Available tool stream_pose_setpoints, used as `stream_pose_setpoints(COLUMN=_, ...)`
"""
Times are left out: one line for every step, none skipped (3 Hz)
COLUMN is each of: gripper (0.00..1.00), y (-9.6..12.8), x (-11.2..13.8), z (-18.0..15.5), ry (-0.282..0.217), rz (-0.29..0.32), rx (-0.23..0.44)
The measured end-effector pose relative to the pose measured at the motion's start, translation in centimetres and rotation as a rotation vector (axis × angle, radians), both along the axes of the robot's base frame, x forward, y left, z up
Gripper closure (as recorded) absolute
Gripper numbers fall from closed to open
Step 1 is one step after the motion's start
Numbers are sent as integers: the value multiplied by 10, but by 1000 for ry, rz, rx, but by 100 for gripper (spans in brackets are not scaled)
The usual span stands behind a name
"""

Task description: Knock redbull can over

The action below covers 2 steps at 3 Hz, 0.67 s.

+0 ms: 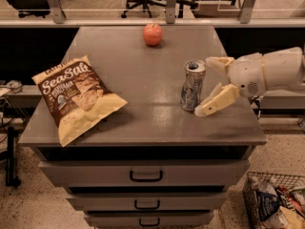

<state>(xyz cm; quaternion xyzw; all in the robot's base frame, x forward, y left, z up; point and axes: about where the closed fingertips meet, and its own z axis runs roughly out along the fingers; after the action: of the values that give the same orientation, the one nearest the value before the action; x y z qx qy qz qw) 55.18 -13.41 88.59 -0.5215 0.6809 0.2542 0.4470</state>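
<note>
The redbull can [193, 85] stands upright on the grey cabinet top [143, 113], right of centre; it is slim and silver with blue patches and a pull-tab top. My gripper [209, 86] comes in from the right on a white arm. Its two cream fingers are spread wide, one finger [217, 62] level with the can's top and the other [217, 101] low beside its base. The fingertips sit just right of the can, very close to it. The gripper holds nothing.
A red apple [152, 34] sits at the back of the top. A Sea Salt chip bag [75, 97] lies at the front left. Drawers with handles [146, 175] are below. A wire basket [276, 202] stands on the floor at the right.
</note>
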Motion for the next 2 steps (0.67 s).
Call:
stream_pose_setpoints(gripper=0, y=21, x=17, z=-3, ry=-32, rz=21, rx=92)
stream_pose_setpoints(gripper=0, y=46, x=32, z=-2, ry=-33, rz=38, rx=169)
